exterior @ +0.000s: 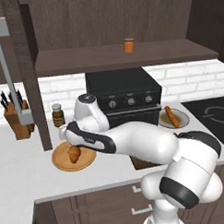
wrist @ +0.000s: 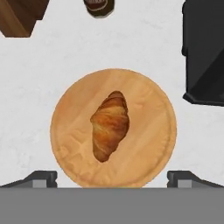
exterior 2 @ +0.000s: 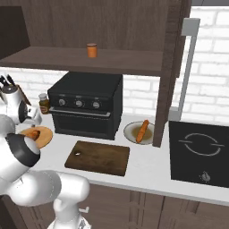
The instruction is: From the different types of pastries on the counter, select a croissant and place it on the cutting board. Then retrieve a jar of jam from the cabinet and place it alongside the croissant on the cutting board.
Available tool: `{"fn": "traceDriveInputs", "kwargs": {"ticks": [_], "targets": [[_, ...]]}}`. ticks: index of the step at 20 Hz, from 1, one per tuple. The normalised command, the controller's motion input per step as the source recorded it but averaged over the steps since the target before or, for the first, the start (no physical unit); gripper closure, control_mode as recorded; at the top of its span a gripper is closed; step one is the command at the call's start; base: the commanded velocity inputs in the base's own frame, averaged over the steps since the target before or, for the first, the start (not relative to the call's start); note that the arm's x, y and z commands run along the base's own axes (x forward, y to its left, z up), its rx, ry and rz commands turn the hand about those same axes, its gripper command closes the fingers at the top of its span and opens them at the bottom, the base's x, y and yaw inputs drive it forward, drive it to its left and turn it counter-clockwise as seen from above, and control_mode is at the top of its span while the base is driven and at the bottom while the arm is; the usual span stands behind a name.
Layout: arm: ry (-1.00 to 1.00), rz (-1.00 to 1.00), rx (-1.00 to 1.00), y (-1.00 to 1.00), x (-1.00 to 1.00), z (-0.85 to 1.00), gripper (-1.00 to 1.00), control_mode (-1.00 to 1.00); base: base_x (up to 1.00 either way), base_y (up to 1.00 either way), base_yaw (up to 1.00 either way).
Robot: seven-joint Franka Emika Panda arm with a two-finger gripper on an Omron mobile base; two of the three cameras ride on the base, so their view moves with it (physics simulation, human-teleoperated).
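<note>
The croissant (wrist: 110,126) lies in the middle of the round wooden plate (wrist: 72,131), left of the black oven (exterior: 124,97). The gripper (wrist: 112,178) hangs above it, jaws wide apart, holding nothing. A dark jar (exterior: 57,115) and knife block (exterior: 16,116) stand behind the plate.

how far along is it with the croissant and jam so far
Nothing is done yet: the cutting board is bare. In hand: the open gripper hovers above the croissant, which lies on the round wooden plate, ungrasped. Left: move the croissant to the board, then fetch the jar of jam from the cabinet shelf.
</note>
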Motion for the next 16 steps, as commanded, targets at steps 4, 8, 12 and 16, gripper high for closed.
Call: {"fn": "traceDriveInputs", "kwargs": {"ticks": [4, 8, 12, 16], "targets": [[0.0, -0.24, -0.02, 0.55, 0.39, -0.02, -1.0, -1.0, 0.0, 0.0, 0.0], [0.0, -0.21, 0.0, 0.35, 0.28, -0.02, -1.0, -1.0, 0.0, 0.0, 0.0], [0.05, -0.17, 0.0, 0.0, 0.0, -0.1, -1.0, -1.0, 0.0, 0.0, 0.0], [0.01, -0.01, 0.02, -0.04, 0.0, -0.01, -1.0, -1.0, 0.0, 0.0, 0.0]]}}
